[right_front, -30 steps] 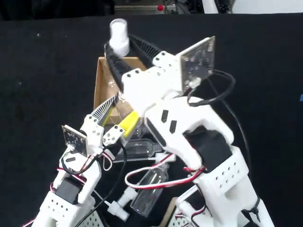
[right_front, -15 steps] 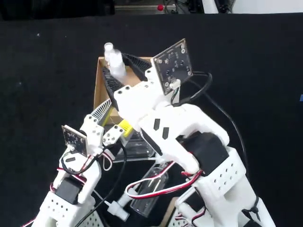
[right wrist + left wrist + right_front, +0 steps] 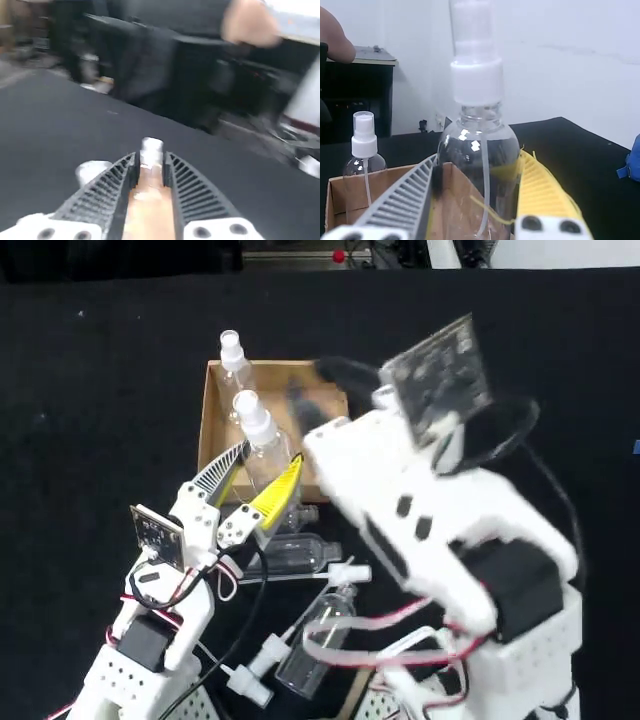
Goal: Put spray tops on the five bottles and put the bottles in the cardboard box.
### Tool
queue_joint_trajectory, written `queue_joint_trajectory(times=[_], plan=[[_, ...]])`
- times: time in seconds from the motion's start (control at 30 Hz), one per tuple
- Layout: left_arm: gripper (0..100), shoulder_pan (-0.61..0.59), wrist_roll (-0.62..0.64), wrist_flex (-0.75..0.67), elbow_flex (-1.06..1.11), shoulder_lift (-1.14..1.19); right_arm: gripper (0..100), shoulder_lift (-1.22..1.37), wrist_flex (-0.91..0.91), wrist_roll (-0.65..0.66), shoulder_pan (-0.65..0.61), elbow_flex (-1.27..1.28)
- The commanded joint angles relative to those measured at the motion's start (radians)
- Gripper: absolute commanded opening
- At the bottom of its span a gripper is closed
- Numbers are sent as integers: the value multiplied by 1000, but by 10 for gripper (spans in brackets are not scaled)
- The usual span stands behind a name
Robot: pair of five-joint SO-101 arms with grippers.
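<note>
Even, bright light falls on the black table (image 3: pixel 90 390), and shadows are faint. Small glints dot the held bottle (image 3: pixel 480 160). The right arm (image 3: pixel 440 530) looks smeared.

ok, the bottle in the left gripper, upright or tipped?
Upright. The bottle stands vertical between the fingers of the left gripper, spray top pointing straight up.

No text, label or number is legible.

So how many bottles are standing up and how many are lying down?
Standing bottle in the box: 1
Held bottle, upright in the left pincer: 1
Lying bottles on the table: 3, one half hidden
Total: 5
</note>
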Motion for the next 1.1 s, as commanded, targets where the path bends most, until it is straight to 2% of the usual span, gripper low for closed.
queue_joint_trajectory(times=[0.0,0.17,0.33,0.43,0.57,0.7,0.87,0.97,1.07], plan=[[30,5,5,-15,22,-12,50,5,-11,5,224,91],[30,7,6,-15,22,-11,50,1,-229,5,353,450],[30,-7,-3,-18,22,-9,50,1,-574,3,385,816],[30,-114,-3,-57,22,-9,50,8,-704,3,381,951],[30,-260,6,-207,22,-3,50,2,-809,-66,371,1078],[33,-291,-3,-334,28,95,50,7,-861,-86,370,1121],[33,-294,-3,-600,21,396,50,7,-858,-81,374,1124],[31,-294,-3,-790,-31,621,50,8,-856,-80,374,1125],[30,-295,-3,-916,-108,847,50,5,-862,-80,371,1139]])
